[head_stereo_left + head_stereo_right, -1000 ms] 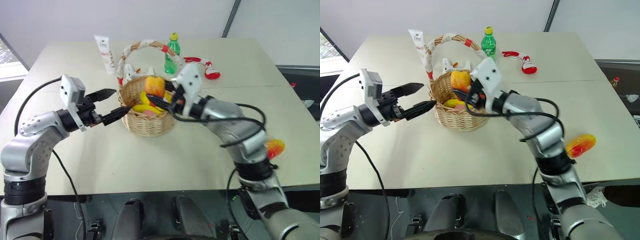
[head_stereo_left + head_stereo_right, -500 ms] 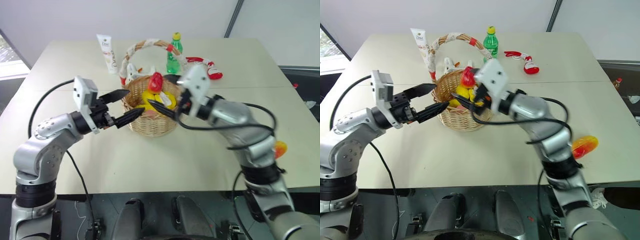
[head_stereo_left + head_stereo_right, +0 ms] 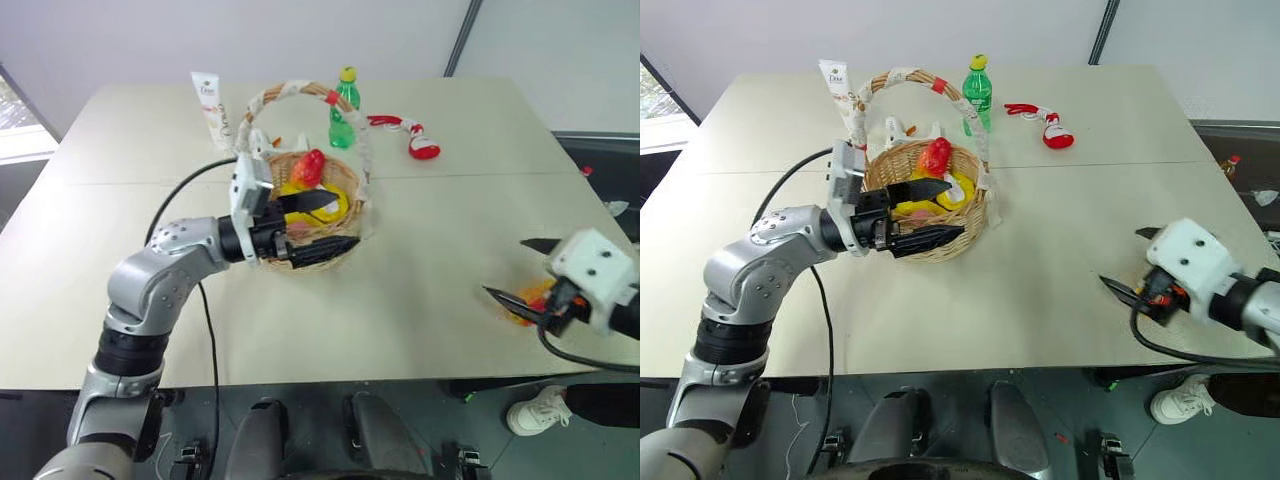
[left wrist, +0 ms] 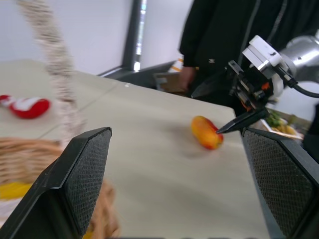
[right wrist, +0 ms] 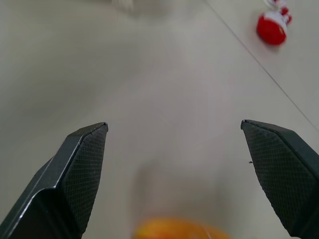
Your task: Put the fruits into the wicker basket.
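The wicker basket [image 3: 300, 262] stands mid-table, its arched handle [image 3: 285, 92] wrapped in white and red cloth. Inside lie a red-orange mango [image 3: 312, 166] and yellow fruit [image 3: 336, 208]. My left gripper [image 3: 348, 220] is open at the basket's front, one finger over the inside, the other along the outer wall, holding nothing. Another mango [image 4: 207, 132] lies on the table near the front right edge. My right gripper [image 3: 503, 267] is open and still moving, well above that mango [image 5: 174, 230], which is not yet between the fingers.
Behind the basket stand a green bottle [image 3: 343, 108] with a yellow cap and a white tube [image 3: 210, 108]. A red-and-white curved object [image 3: 415, 138] lies at the back right. A person in dark clothing [image 4: 224, 30] stands beyond the table's right edge.
My right gripper let a mango go into the basket, then swung far right and back toward the mango near the table edge. My left gripper moved right, up to the basket's front.
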Tool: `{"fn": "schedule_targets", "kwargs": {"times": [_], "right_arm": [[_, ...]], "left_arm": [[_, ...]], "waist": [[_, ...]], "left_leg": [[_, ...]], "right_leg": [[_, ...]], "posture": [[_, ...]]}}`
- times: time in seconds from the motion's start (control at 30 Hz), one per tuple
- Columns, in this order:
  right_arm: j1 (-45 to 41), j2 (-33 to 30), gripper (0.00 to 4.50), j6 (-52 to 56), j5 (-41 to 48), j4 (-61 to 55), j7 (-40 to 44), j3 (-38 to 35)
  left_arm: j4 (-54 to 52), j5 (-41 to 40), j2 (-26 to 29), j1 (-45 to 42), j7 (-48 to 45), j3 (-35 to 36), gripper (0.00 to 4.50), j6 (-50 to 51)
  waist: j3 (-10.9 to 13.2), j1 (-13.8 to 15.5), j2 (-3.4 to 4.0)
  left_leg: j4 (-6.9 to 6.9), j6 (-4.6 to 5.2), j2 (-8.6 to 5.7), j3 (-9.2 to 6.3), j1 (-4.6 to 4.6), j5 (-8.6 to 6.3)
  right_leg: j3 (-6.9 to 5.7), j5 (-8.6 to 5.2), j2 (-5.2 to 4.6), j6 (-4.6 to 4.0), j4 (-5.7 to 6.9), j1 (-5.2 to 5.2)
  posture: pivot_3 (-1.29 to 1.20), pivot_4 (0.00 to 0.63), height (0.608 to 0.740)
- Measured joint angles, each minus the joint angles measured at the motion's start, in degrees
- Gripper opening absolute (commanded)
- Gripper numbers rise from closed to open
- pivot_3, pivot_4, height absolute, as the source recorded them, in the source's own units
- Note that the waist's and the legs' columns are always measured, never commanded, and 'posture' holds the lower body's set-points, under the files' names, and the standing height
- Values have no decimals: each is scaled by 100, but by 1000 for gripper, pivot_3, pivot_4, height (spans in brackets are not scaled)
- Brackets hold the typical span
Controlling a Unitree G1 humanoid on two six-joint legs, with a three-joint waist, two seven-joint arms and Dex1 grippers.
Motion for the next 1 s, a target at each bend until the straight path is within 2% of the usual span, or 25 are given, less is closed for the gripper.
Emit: {"fn": "schedule_targets", "kwargs": {"times": [0.1,0.23,0.43,0.6,0.67,0.73,0.8,0.83,1.0], "right_arm": [[668,-402,4467,-959,-723,417,542,-119],[792,-765,4467,-2469,-1527,1418,748,89],[18,-1186,4467,-3863,-2139,3004,652,1024],[-856,-1194,4467,-4629,-2379,3946,463,1907],[-1168,-1193,3955,-4864,-2456,4238,377,2205],[-1347,-1192,3173,-5014,-2469,4461,377,2416],[-1416,-1192,2138,-5098,-2465,4530,360,2468],[-1433,-1192,1843,-5128,-2465,4536,342,2484],[-1502,-1123,1843,-4942,-2284,4153,290,2496]], "left_arm": [[86,104,-95,-74,-144,-147,4500,-49],[90,158,-219,-93,-171,-207,4500,-51],[-97,169,-231,61,-72,-186,4500,-43],[-285,169,-194,187,109,-131,4500,-37],[-357,165,-190,251,178,-117,4500,-32],[-387,164,-174,305,256,-96,4500,-25],[-419,157,-144,333,295,-44,4500,-23],[-430,148,-143,335,297,-12,4500,-23],[-469,127,-45,349,260,73,4500,-24]], "waist": [[1,24,-5],[2,33,-5],[2,33,-4],[3,34,-3],[2,39,-1],[2,52,-1],[2,54,-1],[2,52,-1],[1,36,1]], "left_leg": [[2,0,1,2,0,0],[4,0,1,6,0,0],[5,-1,0,9,2,1],[8,-1,0,10,3,1],[7,-2,0,10,4,1],[7,-2,0,9,4,1],[7,-2,0,9,4,1],[7,-2,0,9,4,1],[7,-2,0,9,7,1]], "right_leg": [[3,0,3,1,-3,2],[7,-1,0,1,-4,2],[12,-1,-2,0,-1,3],[14,0,-4,0,1,3],[14,0,-5,0,3,3],[13,0,-5,0,4,3],[13,0,-7,1,4,3],[13,0,-7,0,4,4],[14,0,-6,0,11,3]], "posture": [[0,150,740],[0,150,740],[0,150,740],[0,150,740],[0,150,740],[0,150,740],[0,150,740],[0,150,740],[0,150,740]]}}
